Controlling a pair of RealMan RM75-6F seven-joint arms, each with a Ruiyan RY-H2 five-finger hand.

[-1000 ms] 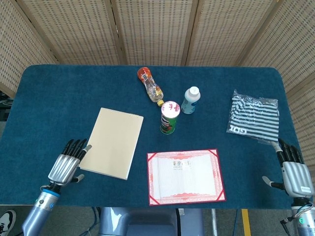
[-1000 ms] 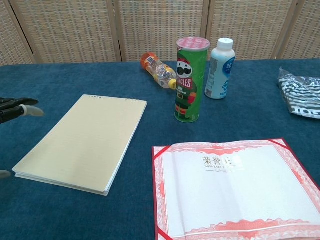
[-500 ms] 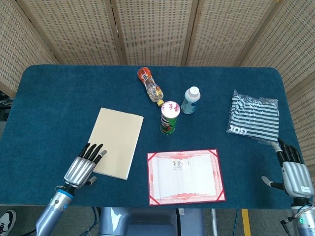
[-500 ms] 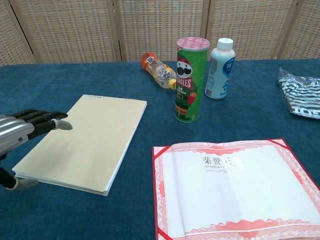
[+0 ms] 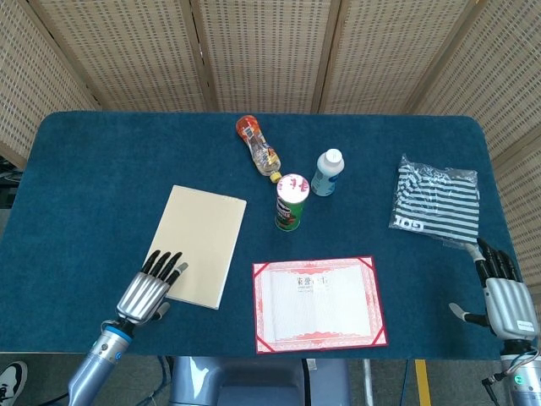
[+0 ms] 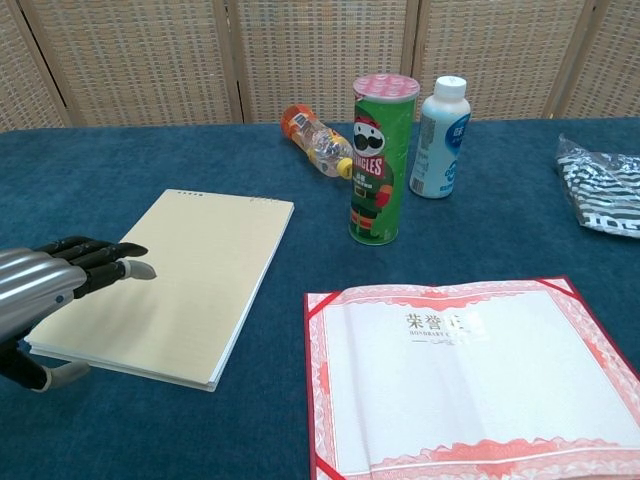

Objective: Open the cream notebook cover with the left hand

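Observation:
The cream notebook [image 5: 201, 244] [image 6: 170, 282] lies shut and flat on the blue table, left of centre. My left hand [image 5: 152, 289] [image 6: 55, 282] hovers over the notebook's near left corner, fingers stretched out flat above the cover and thumb hanging below the near edge; it holds nothing. Whether the fingers touch the cover I cannot tell. My right hand [image 5: 505, 298] hovers at the table's near right edge, fingers spread, empty; the chest view does not show it.
A green Pringles can [image 5: 290, 202] [image 6: 377, 159], a white bottle [image 5: 327, 172] [image 6: 439, 138] and a lying orange-capped bottle [image 5: 259, 147] [image 6: 317, 140] stand behind. A red-bordered certificate [image 5: 319, 303] [image 6: 468, 380] lies right of the notebook. A striped bagged garment [image 5: 435, 200] [image 6: 602, 184] sits far right.
My left hand has moved rightward from beside the notebook's left edge to over its near left corner. The notebook stays shut. The right hand has not moved.

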